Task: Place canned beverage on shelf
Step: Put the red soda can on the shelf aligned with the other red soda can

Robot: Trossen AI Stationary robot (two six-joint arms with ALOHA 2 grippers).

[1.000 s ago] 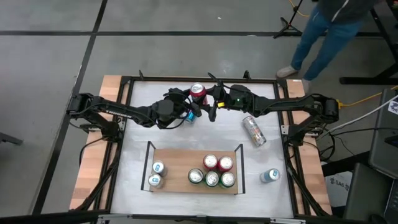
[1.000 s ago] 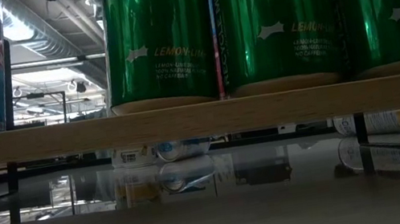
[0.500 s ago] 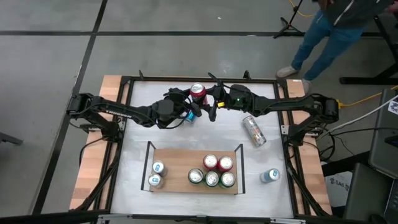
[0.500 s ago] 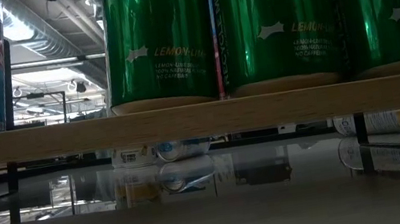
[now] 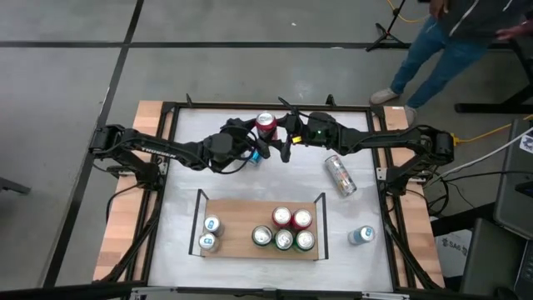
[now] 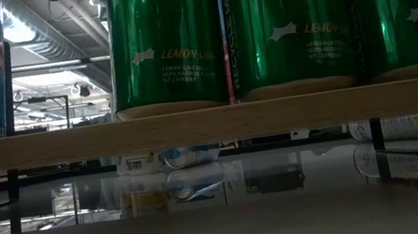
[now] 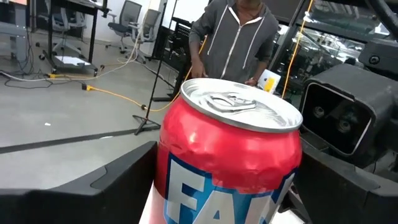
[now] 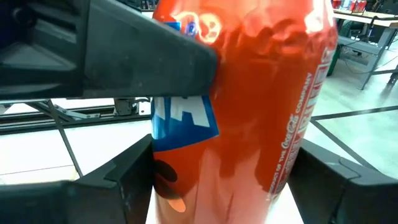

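Left claw: clenched on the red can, dark pads against its side wall, at the far middle of the table.
Right claw: set around the same can from the other side; squeezing or only bracketing, cannot tell.
Red can: upright, tab unbroken, at the back of the table and well apart from the shelf; whether resting on the table or lifted just off it, cannot tell.
Weight: probably full, so fairly heavy for its size, with liquid that will slosh on a quick swing.
Stiffness: thin metal wall, already rippled with shallow dents in both wrist views; likely to buckle further under a hard pinch.
Surface: glossy printed skin, likely slippery against hard pads.
Where to hold: mid-height on the straight wall, pads on opposite sides, clear of the tapered shoulder and the rim.
Shelf: wooden board near the front of the table, with three green cans and two red-topped ones bunched at its right end and two pale cans at its left; bare wood between.
Risk: tipping the neighbours if set down tight beside them.
Elsewhere: silver can lying on its side, blue can standing off the shelf's right end.
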